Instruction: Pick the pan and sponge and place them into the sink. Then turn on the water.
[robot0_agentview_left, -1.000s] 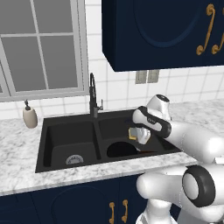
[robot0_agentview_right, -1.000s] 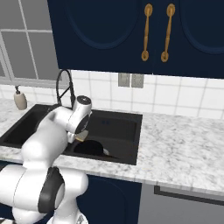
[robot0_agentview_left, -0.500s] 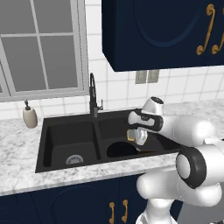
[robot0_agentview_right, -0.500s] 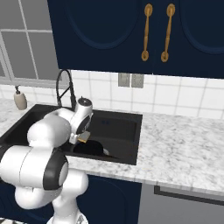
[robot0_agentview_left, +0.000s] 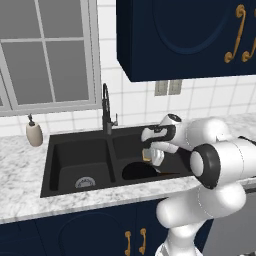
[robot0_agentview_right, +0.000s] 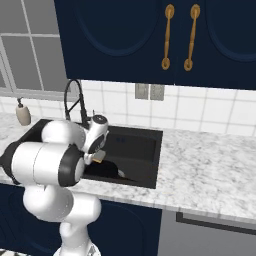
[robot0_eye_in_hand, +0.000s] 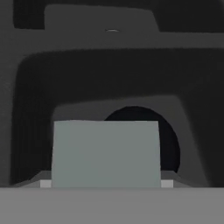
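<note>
Closest to my hand camera, the sponge (robot0_eye_in_hand: 105, 153) presents its grey-green face square between the gripper's fingers, and I read the gripper (robot0_agentview_left: 149, 156) as clamped on that sponge, held in the air above the right basin of the sink (robot0_agentview_left: 75, 150). From the left base view a sliver of yellow shows under the white hand. Directly below and just beyond the sponge, the pan (robot0_eye_in_hand: 168, 144) lies as a round black disc on the floor of that right basin, its brown handle (robot0_agentview_left: 170, 174) reaching toward the right. Farther back, the dark gooseneck faucet (robot0_agentview_left: 106, 110) rises behind the divider, and a beige soap dispenser (robot0_agentview_left: 34, 132) stands on the marble counter (robot0_agentview_right: 210, 165) at the far left.
</note>
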